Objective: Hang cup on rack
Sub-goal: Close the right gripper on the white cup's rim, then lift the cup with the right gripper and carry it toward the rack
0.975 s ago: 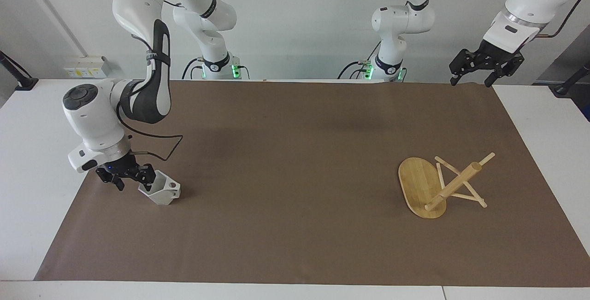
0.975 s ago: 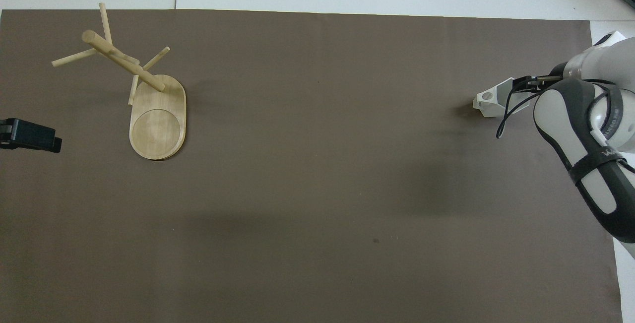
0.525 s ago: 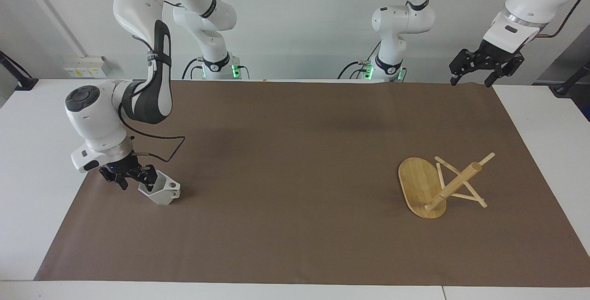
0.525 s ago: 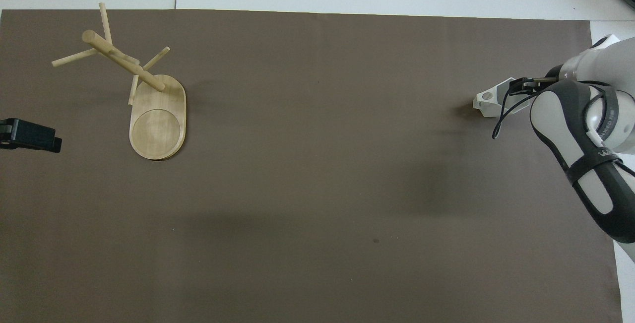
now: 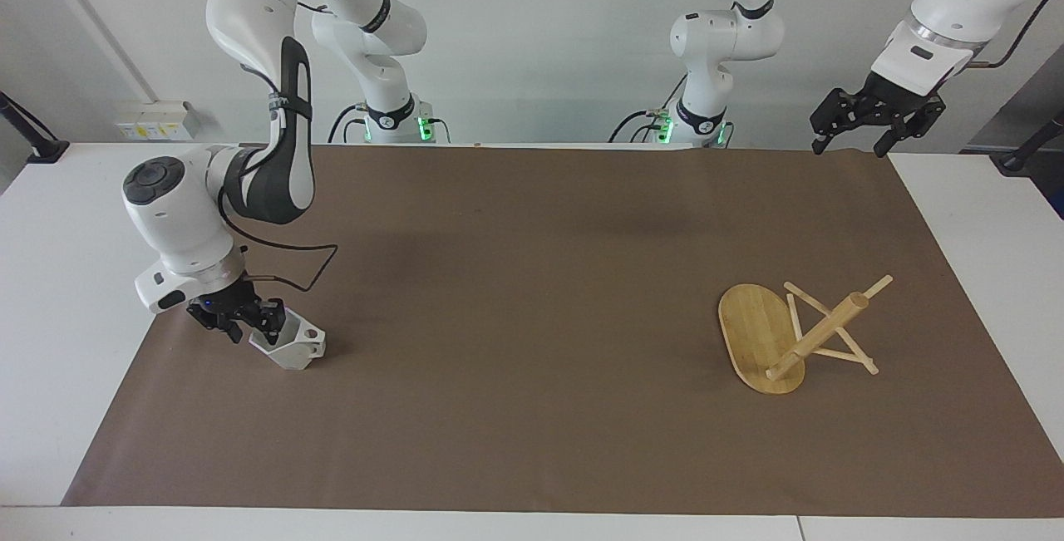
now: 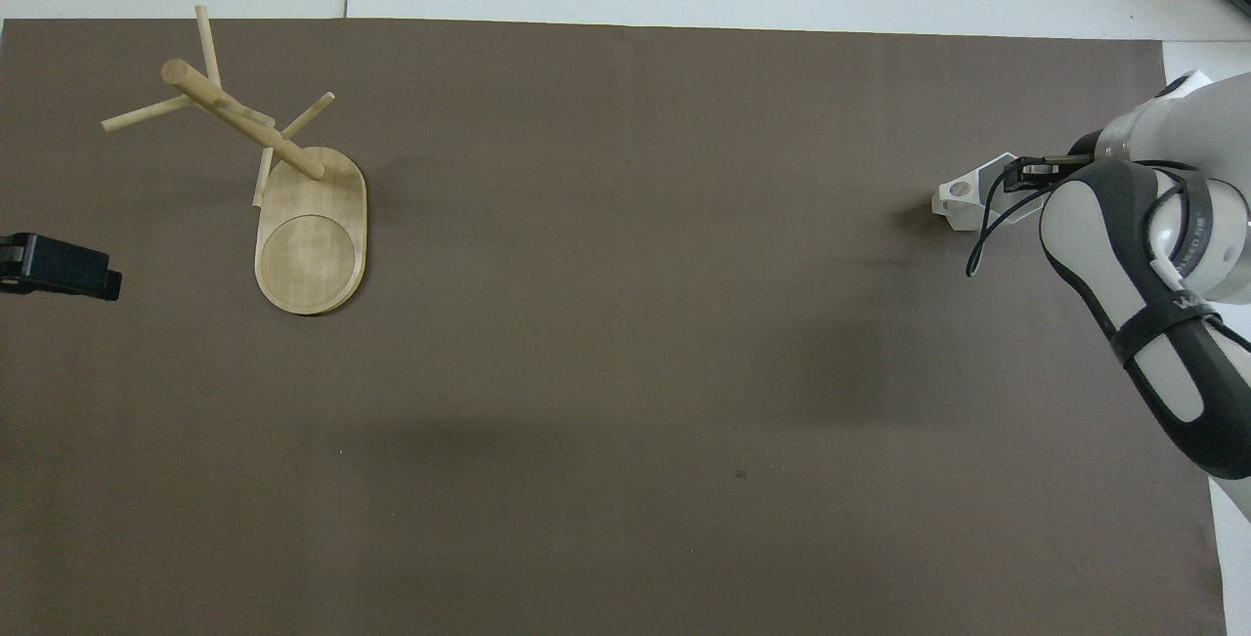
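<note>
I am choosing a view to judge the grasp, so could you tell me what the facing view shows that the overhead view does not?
Only the facing view shows both arm bases, the whole left gripper waiting raised over the mat's edge, and most of the right gripper at the cup's rim. Only the overhead view shows the round recess in the rack's base; there the right arm covers much of the cup. Both show the cup on the brown mat and the rack standing at the left arm's end.
</note>
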Available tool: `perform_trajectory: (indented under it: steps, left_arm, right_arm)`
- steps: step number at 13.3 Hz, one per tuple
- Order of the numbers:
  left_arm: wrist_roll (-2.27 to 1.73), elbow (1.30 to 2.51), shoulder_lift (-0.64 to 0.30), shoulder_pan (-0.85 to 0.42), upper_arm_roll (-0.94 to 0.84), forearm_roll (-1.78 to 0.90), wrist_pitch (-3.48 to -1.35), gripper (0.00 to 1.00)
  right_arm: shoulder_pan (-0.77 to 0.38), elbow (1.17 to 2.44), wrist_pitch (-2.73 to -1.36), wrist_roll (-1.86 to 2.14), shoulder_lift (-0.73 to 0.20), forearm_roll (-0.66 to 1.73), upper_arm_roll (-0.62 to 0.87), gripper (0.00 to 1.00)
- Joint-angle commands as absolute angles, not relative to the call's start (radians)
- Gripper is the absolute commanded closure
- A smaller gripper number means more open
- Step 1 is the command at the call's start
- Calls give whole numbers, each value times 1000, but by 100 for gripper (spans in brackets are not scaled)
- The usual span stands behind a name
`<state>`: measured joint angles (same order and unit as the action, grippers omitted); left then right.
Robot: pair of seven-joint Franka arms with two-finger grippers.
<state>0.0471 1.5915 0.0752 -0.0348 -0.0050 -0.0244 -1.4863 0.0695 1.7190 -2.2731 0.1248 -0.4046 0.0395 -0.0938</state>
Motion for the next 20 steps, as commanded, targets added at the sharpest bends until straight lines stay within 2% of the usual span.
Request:
perform_trajectory:
  steps: [1, 5, 8, 11, 16, 20]
  left_arm:
    - [40, 1620, 100, -34, -6, -6, -1491, 0]
    - [40, 1620, 100, -34, -8, -6, -1491, 0]
    - [40, 1620, 100, -34, -6, -6, -1491, 0]
    - [40, 1620, 100, -35, -8, -6, -1491, 0]
    - [40, 1620, 100, -34, -6, -6, -1491, 0]
    - [40, 1620, 100, -34, -6, -6, -1491, 0]
  right_arm:
    - [75, 1718, -2249, 113, -400, 57, -86, 63]
    - [75, 1713, -2237, 112, -399, 57, -81, 78]
    - [75, 1712, -2237, 112, -399, 57, -77, 95]
    - [75, 1710, -2237, 112, -399, 57, -77, 100]
    - [75, 1703, -2223, 114, -393, 57, -74, 100]
    - [75, 1536, -1941, 109, -362, 122, -25, 100]
